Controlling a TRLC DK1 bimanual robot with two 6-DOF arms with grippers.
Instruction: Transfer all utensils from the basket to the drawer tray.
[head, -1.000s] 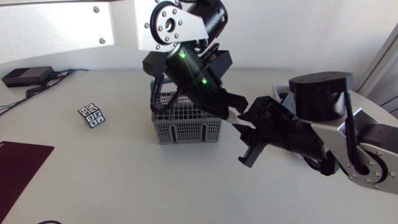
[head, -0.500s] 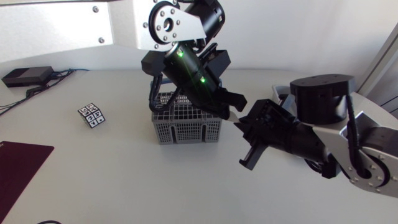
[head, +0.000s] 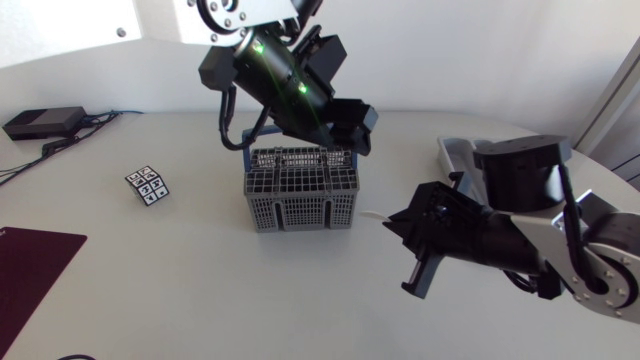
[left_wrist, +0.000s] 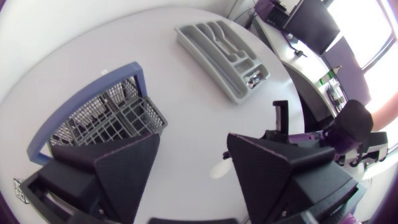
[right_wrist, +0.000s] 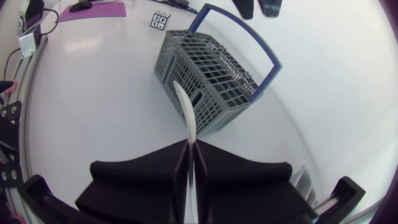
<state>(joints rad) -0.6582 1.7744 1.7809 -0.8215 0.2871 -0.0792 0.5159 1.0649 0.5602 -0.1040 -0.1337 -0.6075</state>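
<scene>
A grey mesh basket (head: 300, 190) with a blue handle stands mid-table; no utensils show inside it. My left gripper (head: 350, 135) hangs open just above the basket's back right corner, holding nothing. My right gripper (head: 398, 222) is right of the basket, shut on a thin white utensil (head: 372, 214) whose tip points at the basket. In the right wrist view the white utensil (right_wrist: 186, 112) sticks out ahead of the shut gripper (right_wrist: 189, 144) toward the basket (right_wrist: 211, 74). The grey drawer tray (left_wrist: 227, 50) lies right of the basket (left_wrist: 93, 118); in the head view the tray (head: 452, 155) is half hidden by my right arm.
A small patterned cube (head: 148, 185) sits left of the basket. A black device with cables (head: 45, 122) lies at the back left. A dark purple mat (head: 30, 265) covers the front left corner.
My left gripper has opened, let go of the white utensil and drawn back up to above the basket. My right gripper has shut on the utensil and moved slightly down and right.
</scene>
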